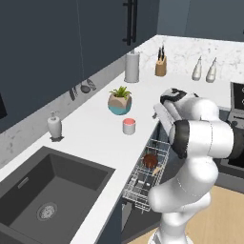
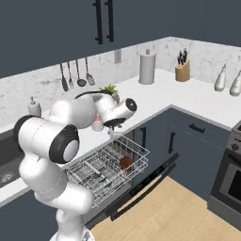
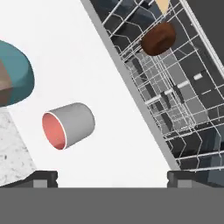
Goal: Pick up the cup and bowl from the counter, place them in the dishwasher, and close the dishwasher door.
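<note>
The grey cup with a salmon-red inside [image 1: 129, 126] stands on the white counter [image 1: 95, 138], just in front of the plant pot. In the hand view the cup [image 3: 68, 125] lies left of centre, a short way beyond my fingertips. My gripper [image 3: 112, 179] hovers over the counter's edge beside the cup, open and holding nothing. The dark reddish-brown bowl [image 1: 150, 159] rests in the pulled-out white wire rack [image 1: 141, 185] of the dishwasher; the bowl [image 2: 125, 163] sits near the rack's far end. The dishwasher door [image 2: 141, 187] hangs open, folded down below the rack.
A beige-and-teal plant pot [image 1: 119, 103] stands behind the cup, a white soap dispenser [image 1: 54, 126] by the dark sink [image 1: 47, 190]. Farther back are a paper towel roll [image 1: 132, 66], knife block [image 1: 161, 66] and two bottles [image 1: 204, 70]. An oven [image 2: 230, 181] is at the right.
</note>
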